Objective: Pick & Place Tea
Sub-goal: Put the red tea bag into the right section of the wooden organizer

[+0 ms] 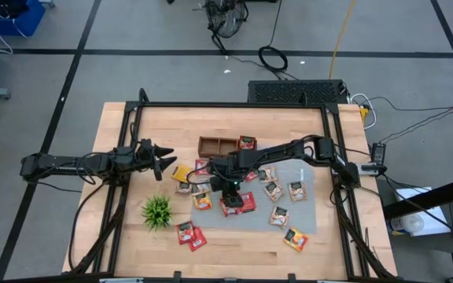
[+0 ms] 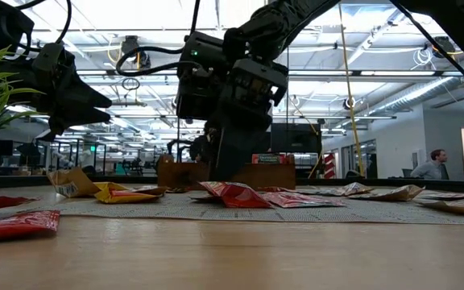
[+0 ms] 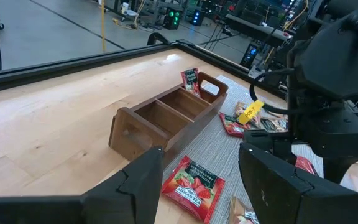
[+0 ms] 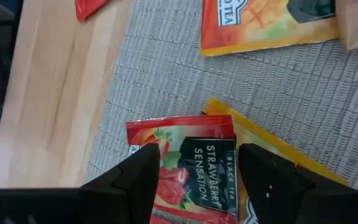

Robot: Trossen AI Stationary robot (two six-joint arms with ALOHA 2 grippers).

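My right jaws [image 1: 225,191] hang spread just above the grey mat [image 1: 309,216] near the middle of the counter [image 1: 116,149], pointing down at a red strawberry tea packet [image 4: 188,165] that lies flat on the mat between my two dark fingers [image 4: 132,180]; nothing is pinched. That red packet overlaps a yellow-edged packet [image 4: 272,155] beneath it, and an orange packet [image 4: 266,22] lies farther off on the same mat. My left jaws [image 1: 162,159] are spread too and hold nothing; they hover over the bare wood on the left of the counter, pointing toward the wooden tray [image 3: 166,118].

The tea is scattered: most packets lie on the mat around my right jaws, red, orange and yellow ones, some overlapping. Two red packets [image 1: 191,236] sit off the mat on the wood near the front edge, close to the small green plant [image 1: 157,210]. One red packet [image 1: 247,142] stands in the end compartment of the tray; the other compartments I can see into hold nothing. Another strawberry packet [image 3: 192,183] lies on the mat just beside the tray, ahead of my left jaws and well below them
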